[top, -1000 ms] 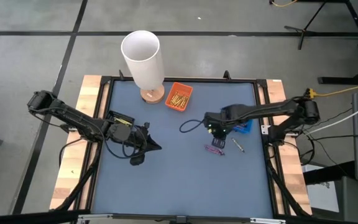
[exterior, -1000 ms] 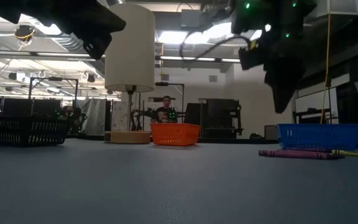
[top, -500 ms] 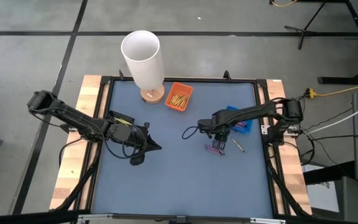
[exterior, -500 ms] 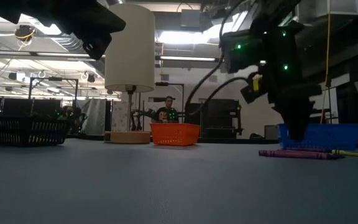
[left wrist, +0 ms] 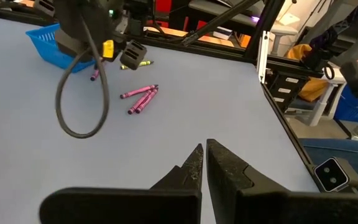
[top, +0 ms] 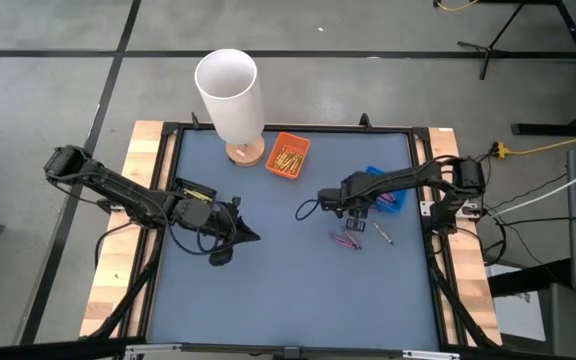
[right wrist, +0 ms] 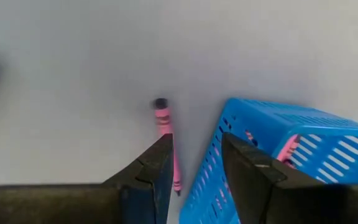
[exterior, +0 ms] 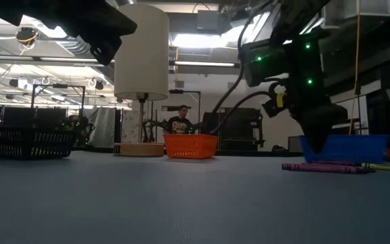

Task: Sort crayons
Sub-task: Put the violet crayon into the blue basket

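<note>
My right gripper [top: 356, 218] hangs open, fingers pointing down, a little above the table beside the blue tray [top: 388, 197]. In the right wrist view a single purple crayon [right wrist: 166, 140] lies flat on the table below the gripper [right wrist: 195, 163], next to the blue tray [right wrist: 303, 149]. Three purple crayons [top: 346, 241] and a yellow one [top: 381, 234] lie on the table nearer the front. The orange tray [top: 288, 156] holds several yellow crayons. My left gripper [top: 252, 236] is shut and empty at the table's left.
A white lamp shade on a wooden base [top: 230, 95] stands at the far edge, left of the orange tray. A black cable loop [top: 308, 205] hangs from my right arm. A dark basket [exterior: 26, 142] shows at the left in the low view. A person [exterior: 180, 122] sits beyond the table.
My right gripper has come down from well above the table to just above it, over the purple crayons, and then shifted a little toward the far edge, beside the blue tray. The crayons have not moved.
</note>
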You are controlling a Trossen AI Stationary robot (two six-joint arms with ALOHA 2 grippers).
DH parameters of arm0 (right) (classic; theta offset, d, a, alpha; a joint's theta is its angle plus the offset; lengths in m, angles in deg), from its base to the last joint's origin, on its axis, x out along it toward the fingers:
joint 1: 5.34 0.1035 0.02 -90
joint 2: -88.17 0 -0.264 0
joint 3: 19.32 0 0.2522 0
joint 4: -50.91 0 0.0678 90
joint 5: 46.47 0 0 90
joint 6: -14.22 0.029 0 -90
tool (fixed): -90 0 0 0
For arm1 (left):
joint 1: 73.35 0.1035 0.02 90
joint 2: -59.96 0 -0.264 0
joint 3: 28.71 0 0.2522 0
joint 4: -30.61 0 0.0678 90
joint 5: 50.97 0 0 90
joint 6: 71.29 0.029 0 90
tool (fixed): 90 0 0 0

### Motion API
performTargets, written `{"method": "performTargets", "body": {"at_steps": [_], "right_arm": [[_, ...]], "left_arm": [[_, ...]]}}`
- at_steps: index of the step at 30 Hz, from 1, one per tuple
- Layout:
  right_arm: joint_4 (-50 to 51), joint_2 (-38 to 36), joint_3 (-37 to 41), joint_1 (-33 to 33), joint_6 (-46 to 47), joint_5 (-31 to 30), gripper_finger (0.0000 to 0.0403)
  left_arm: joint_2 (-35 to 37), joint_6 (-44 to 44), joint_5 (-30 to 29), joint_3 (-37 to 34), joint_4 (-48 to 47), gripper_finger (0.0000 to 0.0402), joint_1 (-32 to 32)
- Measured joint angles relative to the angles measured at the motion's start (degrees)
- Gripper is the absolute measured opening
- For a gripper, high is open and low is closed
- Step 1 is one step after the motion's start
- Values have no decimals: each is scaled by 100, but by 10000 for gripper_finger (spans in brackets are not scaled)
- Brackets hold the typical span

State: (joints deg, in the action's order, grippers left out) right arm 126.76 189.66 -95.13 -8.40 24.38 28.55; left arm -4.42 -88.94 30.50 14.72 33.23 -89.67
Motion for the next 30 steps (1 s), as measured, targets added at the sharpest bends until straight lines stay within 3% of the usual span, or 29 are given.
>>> {"method": "performTargets", "body": {"at_steps": [7,13,30], "right_arm": [[124,0,0,-464,-164,-286,136],[128,0,0,-724,-168,46,136],[54,-343,-7,-458,23,705,136]], "left_arm": [[0,0,0,0,0,7,0],[0,2,0,0,0,7,0],[0,-9,-129,-2,0,7,0]]}}
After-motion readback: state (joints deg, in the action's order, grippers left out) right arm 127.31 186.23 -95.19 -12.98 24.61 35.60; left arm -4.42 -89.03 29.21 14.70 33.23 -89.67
